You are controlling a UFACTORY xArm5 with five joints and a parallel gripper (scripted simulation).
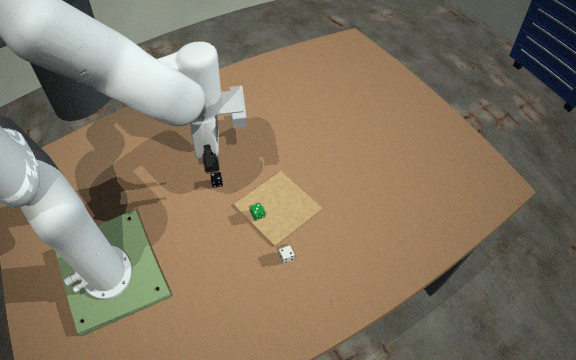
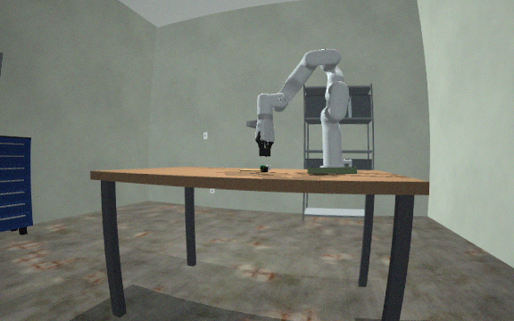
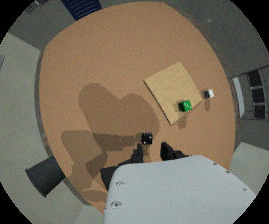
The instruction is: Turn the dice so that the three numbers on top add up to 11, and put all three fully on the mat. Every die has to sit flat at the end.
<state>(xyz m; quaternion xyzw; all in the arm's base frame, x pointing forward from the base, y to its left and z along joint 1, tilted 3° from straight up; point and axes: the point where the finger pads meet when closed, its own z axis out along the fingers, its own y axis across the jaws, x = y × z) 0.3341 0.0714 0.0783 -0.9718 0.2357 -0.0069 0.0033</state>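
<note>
A black die (image 1: 216,180) lies flat on the table, off the tan mat (image 1: 278,206), to the mat's left. A green die (image 1: 257,211) sits on the mat near its left corner. A white die (image 1: 286,254) lies on the table just off the mat's near corner. My gripper (image 1: 210,162) hangs straight above the black die, well clear of it, with its fingers partly apart and nothing between them. In the wrist view the black die (image 3: 146,137) shows between the fingertips, with the green die (image 3: 185,106) and the white die (image 3: 209,94) farther off.
The arm's green base plate (image 1: 113,280) sits at the table's near left. A blue drawer cabinet (image 1: 563,45) stands on the floor beyond the table's far right. A metal shelf (image 2: 337,147) stands behind the arm.
</note>
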